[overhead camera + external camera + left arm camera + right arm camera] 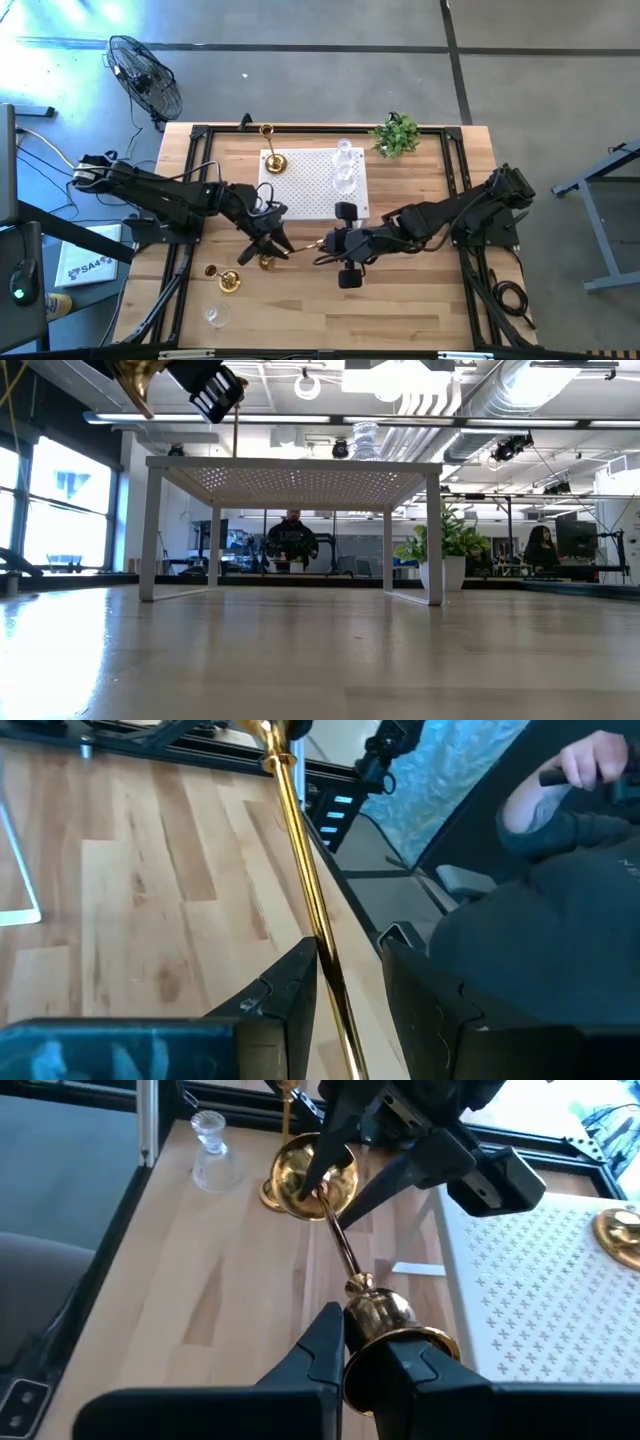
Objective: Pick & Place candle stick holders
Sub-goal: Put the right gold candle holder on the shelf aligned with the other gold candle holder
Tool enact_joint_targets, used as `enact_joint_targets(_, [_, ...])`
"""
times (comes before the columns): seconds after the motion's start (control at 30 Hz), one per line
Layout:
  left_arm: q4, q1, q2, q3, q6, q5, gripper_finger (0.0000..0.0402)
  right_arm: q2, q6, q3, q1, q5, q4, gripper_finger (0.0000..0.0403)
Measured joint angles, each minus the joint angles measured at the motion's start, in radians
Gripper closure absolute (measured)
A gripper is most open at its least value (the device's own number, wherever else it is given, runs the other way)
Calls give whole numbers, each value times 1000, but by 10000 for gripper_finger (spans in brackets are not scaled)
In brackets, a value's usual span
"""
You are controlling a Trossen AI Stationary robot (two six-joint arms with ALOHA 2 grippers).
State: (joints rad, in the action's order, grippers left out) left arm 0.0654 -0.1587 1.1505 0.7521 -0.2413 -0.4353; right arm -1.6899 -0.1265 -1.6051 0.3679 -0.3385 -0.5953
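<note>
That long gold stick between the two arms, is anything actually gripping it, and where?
Yes. The left pincer grips the brass candle holder by its stem; the right pincer clamps its cup end.

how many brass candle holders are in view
3: one brass holder on the white stand, a second held between left gripper and right gripper, a third on the table nearby. More may be hidden.

Wooden desk of light planks, with a black frame along the edges. Near the middle, toward 12 o'clock: white perforated stand, standing on four legs. At about 1 o'clock, close to the far edge: small green plant. At about 7 o'clock: one gold candle stick holder upright on its round base, and a clear glass holder beside it, closer to the near edge.
</note>
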Motion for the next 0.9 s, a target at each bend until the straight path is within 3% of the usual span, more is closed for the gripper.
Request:
enact_joint_targets(0.4, [-2,-6,0,0,-3,36,289,0,23,0,-2,-8,45,390])
enact_joint_targets(0.67, [-10,-6,0,0,0,156,289,0,40,0,-2,-11,41,390])
enact_joint_targets(0.9, [-24,-6,0,0,17,155,289,0,39,0,-2,-3,40,390])
